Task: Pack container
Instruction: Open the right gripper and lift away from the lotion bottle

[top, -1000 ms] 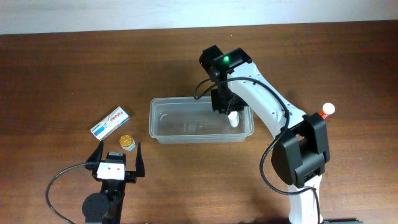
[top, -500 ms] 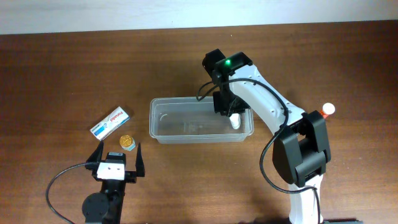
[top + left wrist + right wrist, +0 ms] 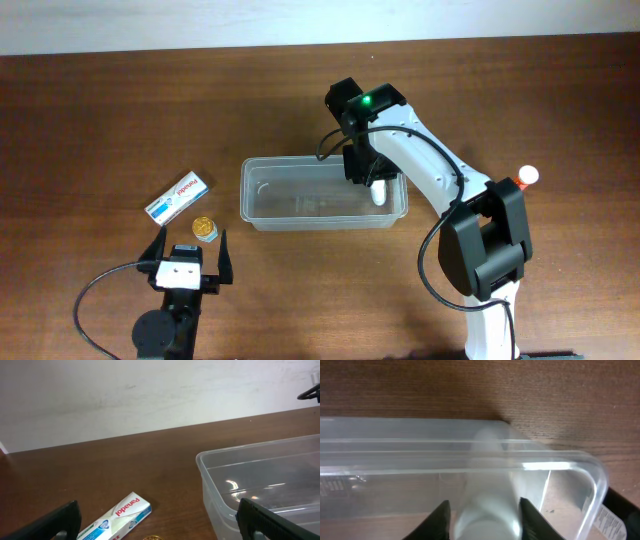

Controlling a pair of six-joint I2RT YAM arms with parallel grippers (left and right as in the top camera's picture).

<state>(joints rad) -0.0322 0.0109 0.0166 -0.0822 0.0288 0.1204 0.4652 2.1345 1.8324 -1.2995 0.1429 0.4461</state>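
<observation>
Opening its two fingers around a small white bottle (image 3: 487,507) to let it go, the right gripper (image 3: 373,186) sits inside the right end of the clear rectangular plastic container (image 3: 262,192), which lies in the middle of the dark brown wooden table (image 3: 120,120). The left gripper (image 3: 192,243) rests near the front left edge, fingers spread wide and empty.

The step in hand appears to be setting the bottle down in the tub. To do it well, the arm should keep the bottle low and upright, close to the end wall, as the fingers part, so it does not topple. The fingers should also stay clear of the rim. That leaves the rest of the floor free for other items.

The bottle is a blur in the right wrist view, so its cap and label cannot be read. Whether it touches the tub floor cannot be told. Left of the container lie a white-and-blue cardboard box (image 3: 177,198) and a small gold round object (image 3: 203,227) of uncertain kind.
</observation>
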